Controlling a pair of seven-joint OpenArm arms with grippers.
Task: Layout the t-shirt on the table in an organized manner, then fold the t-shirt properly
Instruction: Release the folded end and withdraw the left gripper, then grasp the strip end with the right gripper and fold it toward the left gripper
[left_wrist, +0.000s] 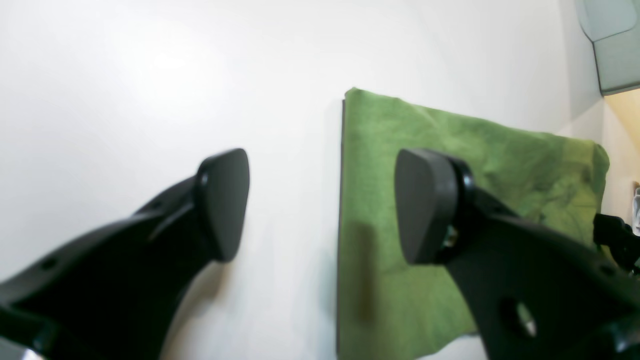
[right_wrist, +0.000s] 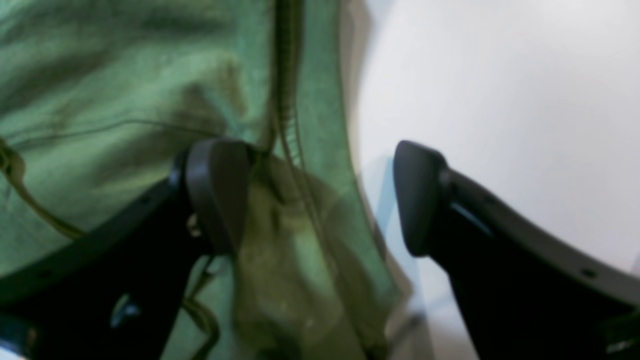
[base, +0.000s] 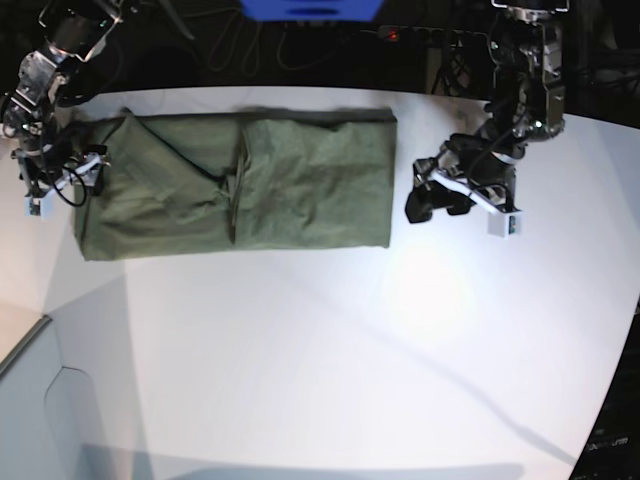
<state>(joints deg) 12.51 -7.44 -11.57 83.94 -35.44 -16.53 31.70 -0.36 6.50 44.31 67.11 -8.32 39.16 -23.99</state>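
Only the base view shows the whole olive-green t-shirt (base: 235, 185) — a long folded band lying on the white table (base: 350, 340). The left gripper (left_wrist: 322, 205) hovers with jaws apart at one end, holding nothing. The right gripper (right_wrist: 320, 197) — jaws spread — straddles the shirt's seamed edge, one finger (right_wrist: 217, 192) over cloth.

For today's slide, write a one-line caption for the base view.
Folded green t-shirt lies on the white table, an open hand at each end: left hand, right hand.
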